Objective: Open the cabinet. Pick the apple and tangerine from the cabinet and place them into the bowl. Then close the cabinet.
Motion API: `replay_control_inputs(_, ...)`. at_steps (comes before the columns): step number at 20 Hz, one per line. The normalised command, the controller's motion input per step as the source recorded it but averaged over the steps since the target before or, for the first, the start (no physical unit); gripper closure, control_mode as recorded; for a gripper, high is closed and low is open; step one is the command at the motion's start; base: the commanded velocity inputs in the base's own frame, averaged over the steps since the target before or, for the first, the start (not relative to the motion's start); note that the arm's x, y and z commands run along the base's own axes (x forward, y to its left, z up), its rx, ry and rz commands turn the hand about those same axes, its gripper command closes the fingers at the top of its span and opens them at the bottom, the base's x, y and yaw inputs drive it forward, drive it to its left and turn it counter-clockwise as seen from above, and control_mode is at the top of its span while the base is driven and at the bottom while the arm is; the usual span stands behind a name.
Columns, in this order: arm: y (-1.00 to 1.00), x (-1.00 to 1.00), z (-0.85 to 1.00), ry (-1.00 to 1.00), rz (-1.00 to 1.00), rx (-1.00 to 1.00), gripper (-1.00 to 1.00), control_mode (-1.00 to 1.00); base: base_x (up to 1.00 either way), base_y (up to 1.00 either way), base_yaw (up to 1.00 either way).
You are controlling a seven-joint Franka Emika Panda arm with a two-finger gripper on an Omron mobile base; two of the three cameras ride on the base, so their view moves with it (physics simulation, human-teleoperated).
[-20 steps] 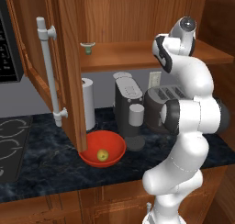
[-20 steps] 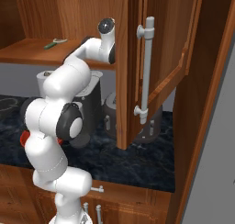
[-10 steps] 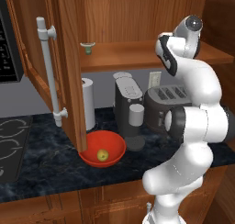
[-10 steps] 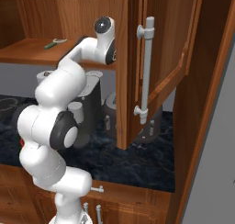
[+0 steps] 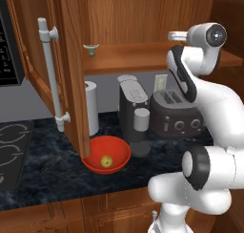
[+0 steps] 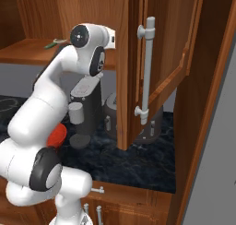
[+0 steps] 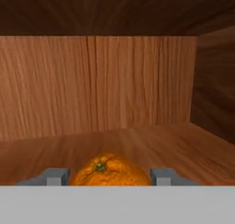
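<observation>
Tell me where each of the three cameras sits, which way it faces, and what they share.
Left base view: behind-left of the arm, facing the open cabinet, bowl and apple; white arm at right.
Right base view: behind-right, facing the same cabinet; arm at left.
Hand view: inside the cabinet, facing its back wall; gripper flanks the tangerine.
Both base views share the coffee machine.

- Tangerine [image 7: 110, 170] wedged between the claw's [image 7: 110, 176] two fingertips, filling the gap there.
- Bare cabinet [image 7: 92, 85] shelf ahead of the claw, open up to the back wall.
- Side wall near on the hand view's right; far more room on its left.
- Below the shelf, toaster [image 5: 176, 113] and coffee machine [image 5: 133, 113] crowding the counter; bowl [image 5: 119, 151] beside them, open above.
</observation>
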Motion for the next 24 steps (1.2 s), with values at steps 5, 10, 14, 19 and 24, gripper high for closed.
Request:
replay_control_inputs(5, 0.54, -1.0, 0.41, -0.15, 0.0, -0.04, 1.0, -1.0, 0.0, 0.0, 0.0)
replay_control_inputs(10, 0.6, -1.0, 0.24, -0.03, 0.0, -0.04, 1.0, -1.0, 0.0, 0.0, 0.0)
replay_control_inputs(14, 0.68, -1.0, 0.08, 0.0, 0.0, -0.04, 1.0, -1.0, 0.0, 0.0, 0.0)
replay_control_inputs(19, 0.74, -1.0, 0.03, 0.03, 0.0, -0.05, 1.0, -1.0, 0.0, 0.0, 0.0)
replay_control_inputs(24, 0.8, -0.91, -0.03, 0.04, 0.07, -0.1, 1.0, -1.0, 0.0, 0.0, 0.0)
